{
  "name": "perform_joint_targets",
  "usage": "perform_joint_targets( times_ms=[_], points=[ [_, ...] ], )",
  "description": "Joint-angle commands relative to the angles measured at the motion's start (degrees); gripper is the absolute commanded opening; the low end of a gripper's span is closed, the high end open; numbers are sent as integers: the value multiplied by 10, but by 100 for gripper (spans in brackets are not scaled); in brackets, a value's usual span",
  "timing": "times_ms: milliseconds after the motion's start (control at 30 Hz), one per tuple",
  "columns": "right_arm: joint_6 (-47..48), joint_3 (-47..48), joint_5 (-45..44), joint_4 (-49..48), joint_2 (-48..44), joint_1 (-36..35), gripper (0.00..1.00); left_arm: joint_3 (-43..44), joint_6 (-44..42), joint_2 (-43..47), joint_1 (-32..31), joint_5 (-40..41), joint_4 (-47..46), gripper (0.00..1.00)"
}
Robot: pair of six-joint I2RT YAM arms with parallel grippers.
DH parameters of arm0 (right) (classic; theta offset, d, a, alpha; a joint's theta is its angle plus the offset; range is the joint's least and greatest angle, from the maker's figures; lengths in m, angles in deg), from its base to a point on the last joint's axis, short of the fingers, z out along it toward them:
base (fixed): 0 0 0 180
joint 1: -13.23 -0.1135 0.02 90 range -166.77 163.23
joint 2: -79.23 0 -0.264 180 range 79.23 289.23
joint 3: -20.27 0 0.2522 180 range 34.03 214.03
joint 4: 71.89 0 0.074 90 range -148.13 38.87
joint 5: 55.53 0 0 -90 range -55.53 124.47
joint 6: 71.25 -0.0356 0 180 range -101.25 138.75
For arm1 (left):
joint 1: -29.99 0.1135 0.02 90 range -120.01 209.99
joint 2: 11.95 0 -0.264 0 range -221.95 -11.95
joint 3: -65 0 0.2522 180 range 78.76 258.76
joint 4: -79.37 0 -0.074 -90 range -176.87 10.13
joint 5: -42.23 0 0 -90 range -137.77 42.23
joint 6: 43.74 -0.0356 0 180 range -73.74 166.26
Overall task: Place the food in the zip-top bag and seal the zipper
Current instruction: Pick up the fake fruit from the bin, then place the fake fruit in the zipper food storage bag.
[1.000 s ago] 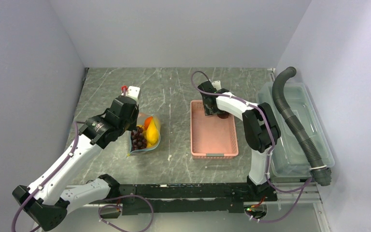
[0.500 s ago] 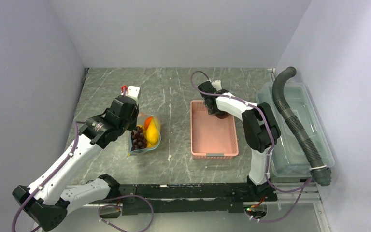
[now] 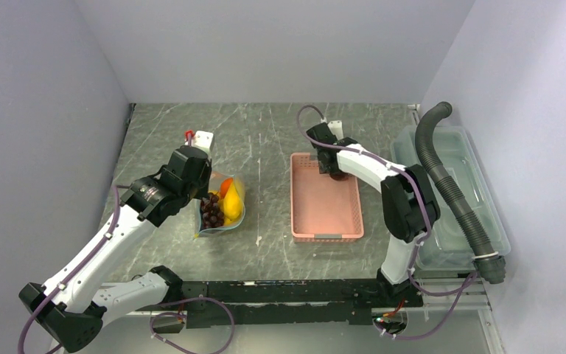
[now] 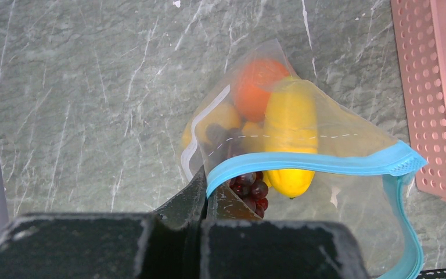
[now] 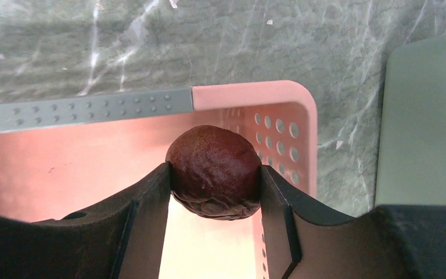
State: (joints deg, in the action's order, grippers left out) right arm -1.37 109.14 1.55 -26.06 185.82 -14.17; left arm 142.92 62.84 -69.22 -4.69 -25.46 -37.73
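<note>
— Where is the bag now?
— The zip-top bag (image 4: 348,151) lies on the table (image 4: 93,87), left of the pink basket (image 4: 435,104) and a little apart from it. My left claw (image 4: 204,192) is closed fully on the bag's mouth, pinching the zipper (image 4: 302,164). Inside I see an orange fruit (image 4: 255,87), yellow pieces (image 4: 290,128) and grapes (image 4: 250,186).
— And your right claw?
— My right claw (image 5: 215,174) is partly closed. Both fingers (image 5: 151,197) press on a dark brown round fruit (image 5: 213,157) at the far end of the basket.
</note>
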Motion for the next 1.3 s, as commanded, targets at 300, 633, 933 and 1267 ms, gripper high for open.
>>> perform_joint_targets(
  times_ms=[300,633,933,1267],
  points=[
    [-30,-27,128,-5,-182,-9,31,2,-8,-1,4,-5,-29,0],
    [-36,-60,315,-81,-316,-37,29,3,-8,-4,7,-8,-28,0],
    [-40,-47,435,-119,-353,-114,30,3,-8,-5,8,-10,-28,0],
    [-22,-22,455,-157,-344,-224,30,2,-7,-3,8,-8,-28,0]
  ],
)
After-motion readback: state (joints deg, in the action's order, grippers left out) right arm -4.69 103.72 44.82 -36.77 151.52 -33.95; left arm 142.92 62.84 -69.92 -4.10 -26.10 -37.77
